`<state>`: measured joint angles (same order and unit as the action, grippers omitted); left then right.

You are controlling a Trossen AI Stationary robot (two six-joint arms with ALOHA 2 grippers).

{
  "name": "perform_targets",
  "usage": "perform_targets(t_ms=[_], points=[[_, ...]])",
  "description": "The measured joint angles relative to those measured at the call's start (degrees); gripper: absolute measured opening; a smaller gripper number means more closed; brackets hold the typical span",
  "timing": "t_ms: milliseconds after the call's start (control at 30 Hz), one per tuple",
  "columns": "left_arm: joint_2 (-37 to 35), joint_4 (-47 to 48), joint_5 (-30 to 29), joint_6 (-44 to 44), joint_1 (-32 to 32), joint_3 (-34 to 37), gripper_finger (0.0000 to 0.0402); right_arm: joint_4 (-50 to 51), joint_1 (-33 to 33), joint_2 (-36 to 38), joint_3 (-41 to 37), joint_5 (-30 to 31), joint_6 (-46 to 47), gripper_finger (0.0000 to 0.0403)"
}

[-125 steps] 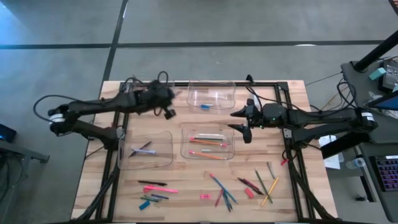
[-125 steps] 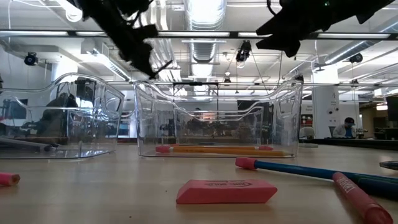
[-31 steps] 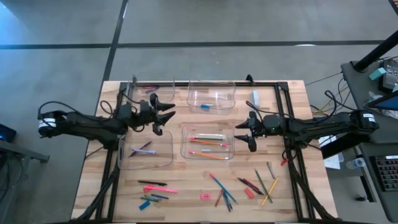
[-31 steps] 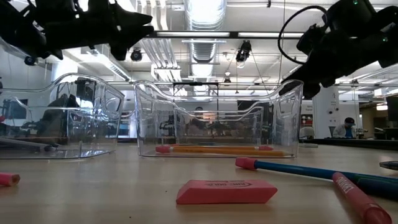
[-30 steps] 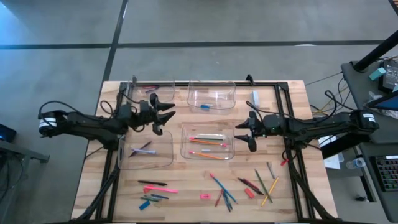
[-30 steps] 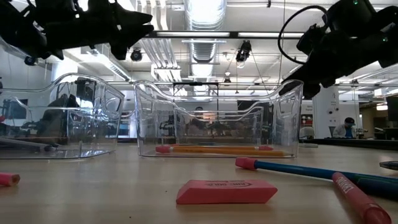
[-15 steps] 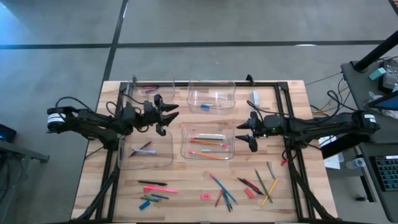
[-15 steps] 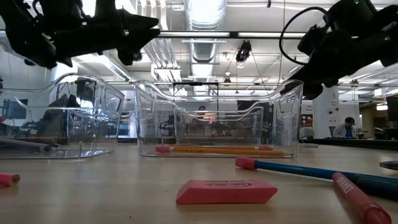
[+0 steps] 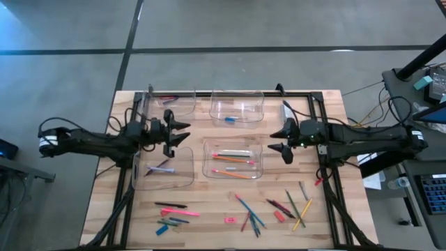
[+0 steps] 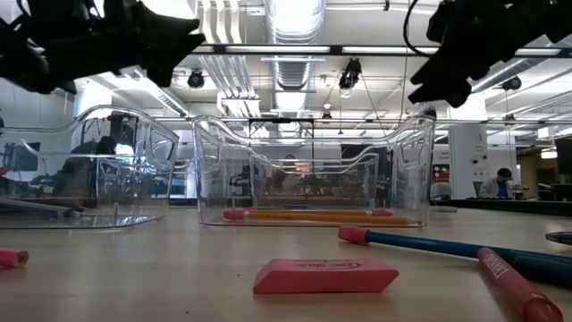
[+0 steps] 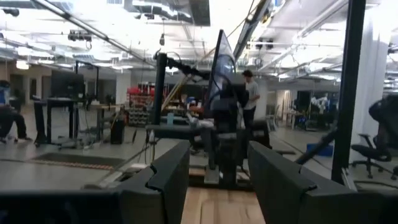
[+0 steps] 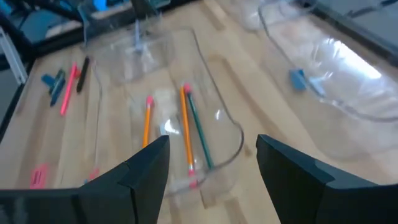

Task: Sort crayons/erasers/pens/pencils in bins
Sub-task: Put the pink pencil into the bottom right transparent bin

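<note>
Loose stock is scattered along the near edge of the table [image 9: 327, 111]: pens [image 9: 170, 205], pencils [image 9: 302, 213], crayons [image 9: 167, 224] and small pink erasers [image 9: 229, 220], none sorted yet. Of the four clear bins, the centre bin [image 9: 207, 162] is seen to hold several orange and pink pencils, the far centre bin [image 9: 214, 110] one small blue piece, the left bin [image 9: 182, 178] a purplish item — its kind cannot be told — and the far-left bin [image 9: 182, 104] a pink-and-purple pen-like item. Neither gripper is loaded: the left gripper [image 9: 180, 134] hangs above the gap between the two left bins, jaws parted and empty; the right gripper [image 9: 281, 141] hovers just right of the centre bin, jaws likewise apart, nothing held. The step is judged a between-picks pause. Next, a descent toward the near scatter is called for — one single item to be straddled squarely.
</note>
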<state>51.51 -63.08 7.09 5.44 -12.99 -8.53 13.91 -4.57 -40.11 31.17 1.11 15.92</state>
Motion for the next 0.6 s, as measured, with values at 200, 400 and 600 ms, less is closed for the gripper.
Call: perform_targets(t_ms=[200,400,600], points=[[-3.5,-0.2,0.0,0.2,0.0,2.4,0.0148,-13.0,1.3,-2.6,-2.7,0.6,-0.6,0.0228],[-4.8,-0.3,0.0,0.2,0.0,2.2,0.0148,-28.9,3.2,-5.3,-5.4,0.4,-7.5,0.0228],[-3.0,0.9,-0.5,1.6,0.0,1.6,0.0148,-41.7,3.2,-8.4,-7.2,0.4,-12.8,0.0228]])
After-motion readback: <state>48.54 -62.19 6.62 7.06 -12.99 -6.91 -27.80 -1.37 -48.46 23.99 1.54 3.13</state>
